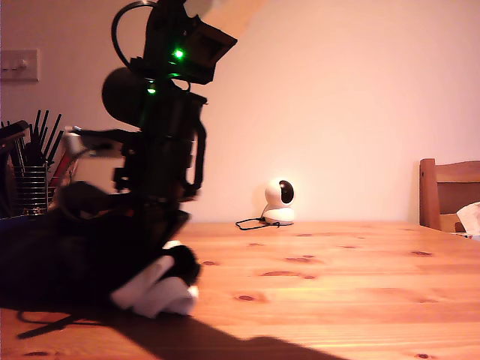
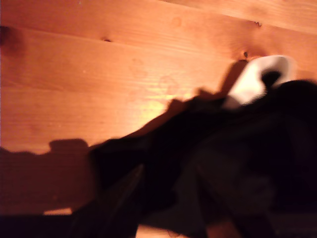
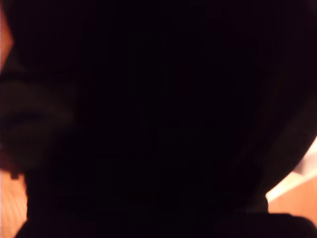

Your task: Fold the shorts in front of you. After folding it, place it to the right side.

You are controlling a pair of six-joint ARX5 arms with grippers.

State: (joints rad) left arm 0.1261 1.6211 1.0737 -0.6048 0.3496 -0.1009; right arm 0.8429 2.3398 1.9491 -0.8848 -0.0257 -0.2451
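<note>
Shorts [image 1: 97, 259] nearest, bunched heap at 8 o'clock in exterior view on table [image 1: 337, 277], white hem rolls [image 1: 161, 289] facing camera. Arm [image 1: 161, 112] stands over heap; can't say which. Second wrist view full of black fabric, first only partly; my first gripper and my second gripper finger state: cannot tell. Judgement: mid-fold, messy. Next: flatten, square fold, then move aside. White camera [image 1: 280, 201] far, 12 o'clock.
</note>
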